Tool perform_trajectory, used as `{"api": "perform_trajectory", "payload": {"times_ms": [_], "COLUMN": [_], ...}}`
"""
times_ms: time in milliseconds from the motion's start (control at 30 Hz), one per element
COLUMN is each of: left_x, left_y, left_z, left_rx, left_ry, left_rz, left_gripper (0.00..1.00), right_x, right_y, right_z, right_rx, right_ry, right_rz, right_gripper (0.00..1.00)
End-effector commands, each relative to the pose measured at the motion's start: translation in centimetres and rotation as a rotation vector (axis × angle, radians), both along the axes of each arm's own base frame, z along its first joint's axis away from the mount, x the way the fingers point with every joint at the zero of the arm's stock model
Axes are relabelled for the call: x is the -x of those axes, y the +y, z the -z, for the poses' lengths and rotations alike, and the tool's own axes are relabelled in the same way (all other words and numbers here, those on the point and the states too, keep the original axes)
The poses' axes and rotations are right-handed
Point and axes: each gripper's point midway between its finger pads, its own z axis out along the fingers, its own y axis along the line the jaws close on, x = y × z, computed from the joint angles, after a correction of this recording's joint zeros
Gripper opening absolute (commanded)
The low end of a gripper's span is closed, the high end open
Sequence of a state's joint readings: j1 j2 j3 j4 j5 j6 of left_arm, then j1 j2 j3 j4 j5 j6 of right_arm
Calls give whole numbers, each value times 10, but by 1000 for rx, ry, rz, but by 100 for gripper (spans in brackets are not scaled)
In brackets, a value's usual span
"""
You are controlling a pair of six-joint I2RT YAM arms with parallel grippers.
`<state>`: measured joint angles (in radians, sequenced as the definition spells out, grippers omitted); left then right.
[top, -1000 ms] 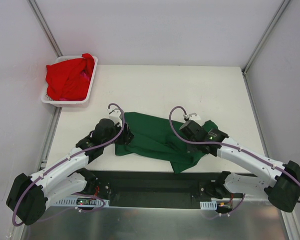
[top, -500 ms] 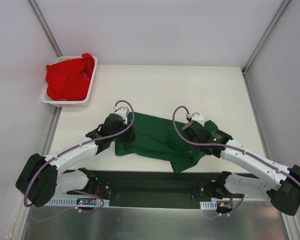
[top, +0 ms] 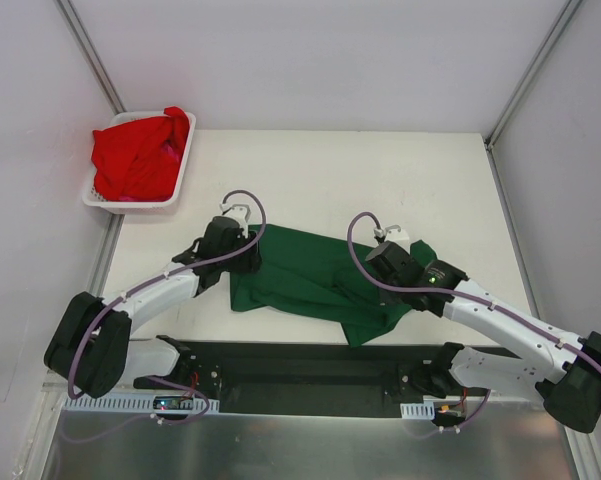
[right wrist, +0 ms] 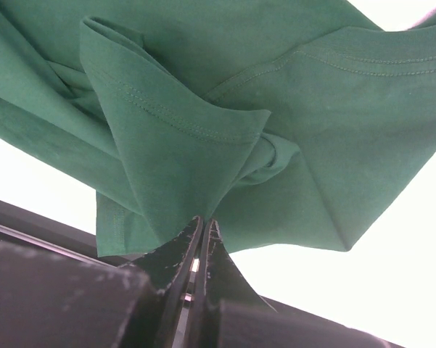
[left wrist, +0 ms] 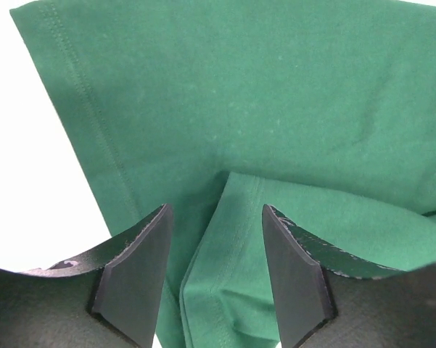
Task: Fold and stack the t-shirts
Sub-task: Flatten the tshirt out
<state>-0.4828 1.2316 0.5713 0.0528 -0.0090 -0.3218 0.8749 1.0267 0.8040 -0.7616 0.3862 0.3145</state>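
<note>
From overhead I can't see either set of jaws: the left wrist (top: 225, 245) and right wrist (top: 392, 264) cover them. My right wrist camera shows the right jaws pressed together on a pinched-up fold of the green t-shirt (right wrist: 174, 159), its stitched hem curling just beyond the tips. The left jaws stand partway apart, gripping nothing. A hemmed fold lies in the gap below them, and a flat green panel stretches beyond, cut off by the frame. The shirt lies crumpled and unfolded on the worktop (top: 360, 170) between both jaws, its outline hard to read. Far beyond the left jaws, red t-shirts (top: 135, 155) are heaped in a white basket (top: 125, 205). I can't tell how many.
</note>
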Motion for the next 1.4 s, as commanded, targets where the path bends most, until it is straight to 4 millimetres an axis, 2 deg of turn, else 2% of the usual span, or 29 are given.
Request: {"api": "perform_trajectory", "payload": {"times_ms": [0, 433, 533, 633, 700, 800, 967, 1133, 1167, 1200, 1267, 1300, 1367], "left_x": [-18, -6, -1, 4, 7, 9, 15, 29, 36, 40, 57, 65, 80], "left_y": [-13, -28, -31, -31, -31, -32, -34, -34, -32, -33, -28, -29, -28], "left_z": [-14, 7, 8, 7, 7, 2, -11, -50, -50, -64, -60, -69, -66], "left_rx": [33, 83, 103, 118, 124, 138, 181, 256, 255, 284, 285, 316, 341], "left_ry": [-47, 41, 52, 56, 57, 44, 33, -33, -18, -52, -3, -12, 31], "left_rz": [35, 101, 111, 116, 121, 128, 134, 147, 148, 159, 165, 176, 182], "left_gripper": [51, 47, 41, 27, 12, 0, 0, 0, 0, 0, 0, 0, 0], "right_x": [-3, -2, -3, -3, -3, -2, -2, -3, -3, -3, -4, -5, -6], "right_y": [-2, -9, -8, -9, -9, -9, -7, -4, -3, -2, 1, 3, 5], "right_z": [-13, -15, -16, -14, -13, -11, -7, -3, -2, -1, 1, 0, 1], "right_rx": [-11, 4, 2, 8, 8, 9, 5, 1, 1, 3, 0, -3, -1], "right_ry": [-35, -45, -48, -47, -45, -41, -36, -24, -21, -19, -11, -15, -13], "right_rz": [17, 31, 32, 32, 33, 33, 32, 29, 27, 23, 19, 15, 10], "right_gripper": [1, 1, 1, 1, 1, 1, 1, 1, 1, 1, 1, 1, 1]}}
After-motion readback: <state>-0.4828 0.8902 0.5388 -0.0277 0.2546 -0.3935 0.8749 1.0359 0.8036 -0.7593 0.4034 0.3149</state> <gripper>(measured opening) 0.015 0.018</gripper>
